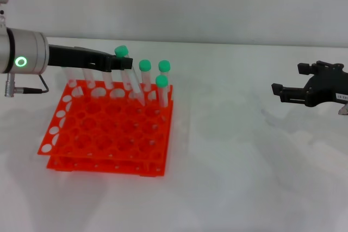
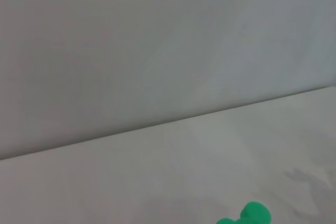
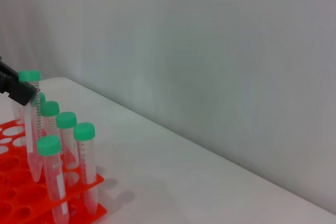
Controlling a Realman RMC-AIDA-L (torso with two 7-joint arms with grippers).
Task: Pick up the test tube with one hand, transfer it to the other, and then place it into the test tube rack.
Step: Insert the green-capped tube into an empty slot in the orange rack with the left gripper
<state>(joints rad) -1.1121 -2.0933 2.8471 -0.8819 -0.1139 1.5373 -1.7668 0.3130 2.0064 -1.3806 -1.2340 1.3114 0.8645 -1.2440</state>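
A white tabletop (image 1: 234,177) fills the scene under a pale wall; on the robot's left sits the bright orange-red plastic two-tier test tube rack (image 1: 109,134), a grid of round holes, with clear green-capped tubes standing along its far rows; the left arm reaches across it from the left edge, its black unlabelled gripper (image 1: 120,62) pinching the slender clear test tube (image 1: 130,80) just below its green screw cap; the tube hangs tilted over the rack's far holes, its conical bottom at or near a hole, though whether it has entered one cannot be told; the right black gripper (image 1: 280,92), bearing a small white label, hovers well apart over bare table on the right, its fingers spread and holding nothing.

Judged from this, the pick-up and hand-over look done; seating the tube and letting go remain.

Counted: one rack; two grippers; four green caps in the head view, six in the right wrist view, further tubes hidden behind the arm.
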